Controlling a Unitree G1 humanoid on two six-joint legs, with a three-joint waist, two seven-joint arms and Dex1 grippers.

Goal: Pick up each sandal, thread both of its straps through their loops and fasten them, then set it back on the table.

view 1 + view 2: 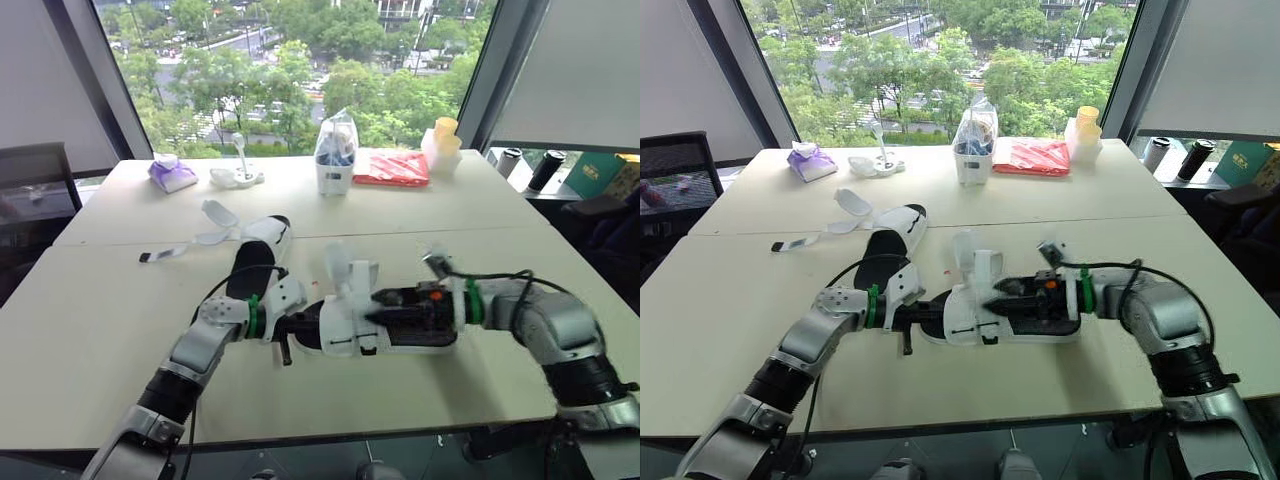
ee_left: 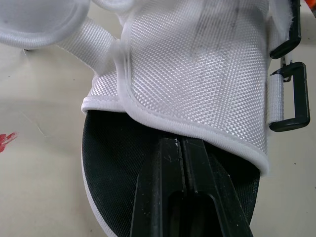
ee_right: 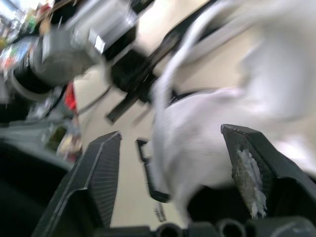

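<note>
Left gripper point(image 1: 290, 335) meets the sandal point(image 1: 345, 325) at its left end, at the middle of the table point(image 1: 100, 330), and the right gripper point(image 1: 378, 308) comes in from the other end, above the sole. Whether the sandal rests on the table or hangs just above it I cannot tell. One white strap point(image 1: 338, 262) stands up loose from it. Just behind lies the second sandal point(image 1: 255, 262), flat on the table, its straps point(image 1: 215, 215) spread open to the far left. From the left wrist, the fingers point(image 2: 170, 182) are pressed together with only a seam between them. They lie over the black insole point(image 2: 113, 163), tips at the rim of the white mesh upper point(image 2: 197, 74); whether they pinch anything I cannot tell. Two black loops point(image 2: 291, 98) hang at the upper's side. From the right wrist, that gripper's fingers point(image 3: 103, 168) stand wide apart, the blurred white upper between them, unclamped
</note>
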